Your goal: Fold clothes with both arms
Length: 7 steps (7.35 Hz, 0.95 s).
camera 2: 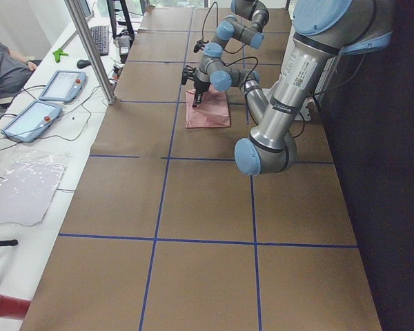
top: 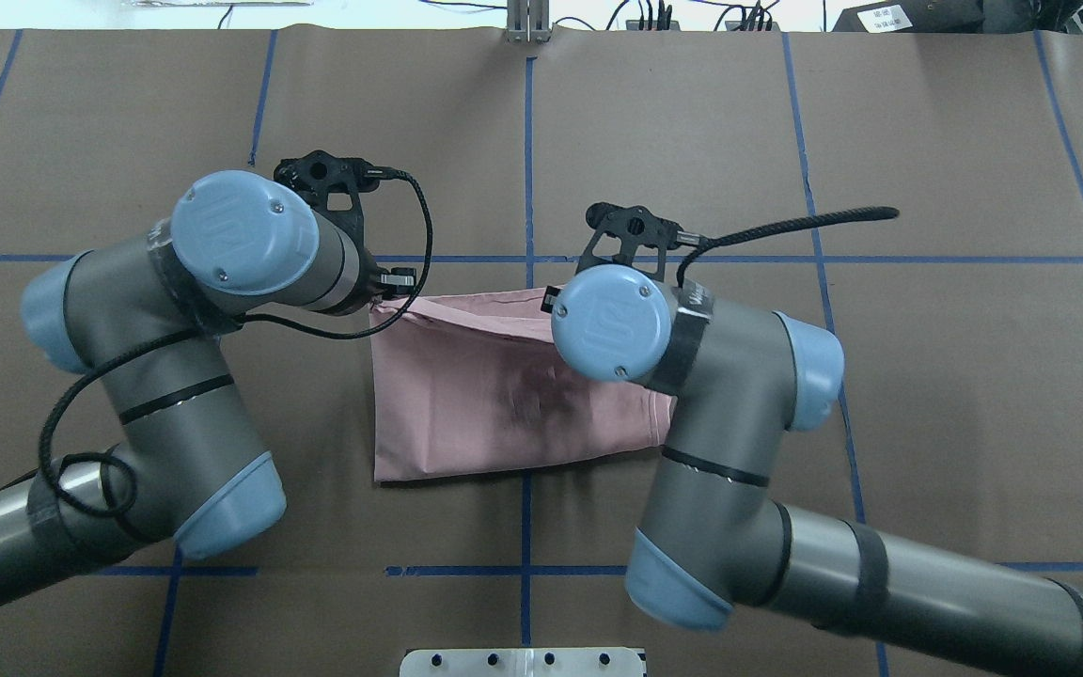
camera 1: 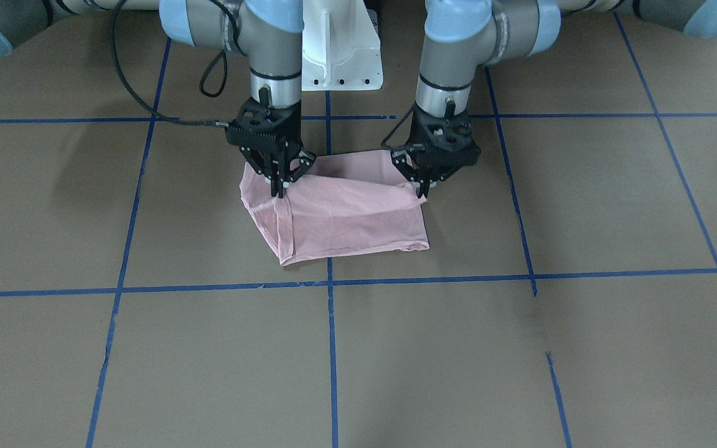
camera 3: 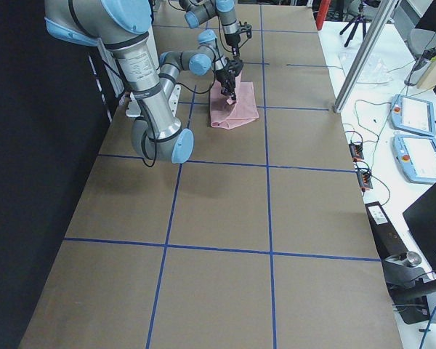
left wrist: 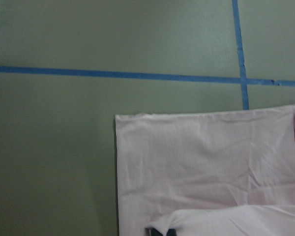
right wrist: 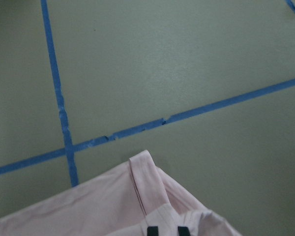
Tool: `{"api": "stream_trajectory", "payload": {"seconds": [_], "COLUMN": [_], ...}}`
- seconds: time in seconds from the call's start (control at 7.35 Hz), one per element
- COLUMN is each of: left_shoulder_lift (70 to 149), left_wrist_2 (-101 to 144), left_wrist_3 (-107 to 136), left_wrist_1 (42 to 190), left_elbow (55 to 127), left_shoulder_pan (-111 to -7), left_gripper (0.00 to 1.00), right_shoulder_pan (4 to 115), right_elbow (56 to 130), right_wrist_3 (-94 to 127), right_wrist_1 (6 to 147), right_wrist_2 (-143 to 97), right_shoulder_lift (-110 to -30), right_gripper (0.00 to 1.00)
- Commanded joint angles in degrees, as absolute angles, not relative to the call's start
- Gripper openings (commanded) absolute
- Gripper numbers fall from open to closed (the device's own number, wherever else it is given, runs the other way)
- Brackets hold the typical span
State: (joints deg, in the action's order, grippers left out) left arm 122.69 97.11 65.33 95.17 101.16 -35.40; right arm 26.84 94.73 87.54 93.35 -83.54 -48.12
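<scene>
Where the blue tape lines [camera 1: 330, 281] cross on the brown table [camera 1: 582, 199], the pink T-shirt [camera 1: 346, 218] lies folded just beyond, its front edge flat. Behind that, the right gripper [camera 1: 282, 190] and the left gripper [camera 1: 424, 190] each clamp a lifted corner of it.

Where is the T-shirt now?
Overhead view: the T-shirt lies across the central blue line, its far edge held by the left hand and right hand.

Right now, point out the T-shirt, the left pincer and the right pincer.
T-shirt [camera 1: 346, 218], exterior front-facing view, middle of the folded cloth.
left pincer [camera 1: 422, 188], exterior front-facing view, between its fingertips on the cloth.
right pincer [camera 1: 281, 188], exterior front-facing view, between its fingertips on the cloth.
</scene>
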Motion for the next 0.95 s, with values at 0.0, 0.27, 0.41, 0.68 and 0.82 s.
{"api": "stream_trajectory", "payload": {"seconds": [0.0,0.27,0.41,0.68,0.82], "left_shoulder_lift": [126.63,126.83,126.74,124.82,121.59], "left_wrist_2": [99.3,105.18,105.81,108.45,108.63], "left_wrist_3": [55.41,47.57,47.46,46.07,44.49], "left_wrist_1": [105.69,106.61,106.52,105.22,104.94], "left_elbow": [86.02,85.34,86.12,92.69,96.9], "left_shoulder_pan": [-42.94,-47.36,-47.46,-47.98,-48.68], "left_gripper": [1.0,1.0,1.0,1.0,1.0], "right_shoulder_pan": [35.64,40.85,41.83,44.89,47.17], "right_elbow": [71.45,71.1,71.36,75.29,80.54], "right_wrist_3": [77.99,70.33,68.66,65.94,60.52], "right_wrist_1": [80.2,80.07,80.07,80.68,83.55], "right_wrist_2": [-90.92,-98.41,-101.05,-106.76,-109.4], "right_shoulder_lift": [-38.62,-38.41,-38.41,-40.41,-43.82], "right_gripper": [1.0,1.0,1.0,1.0,1.0]}}
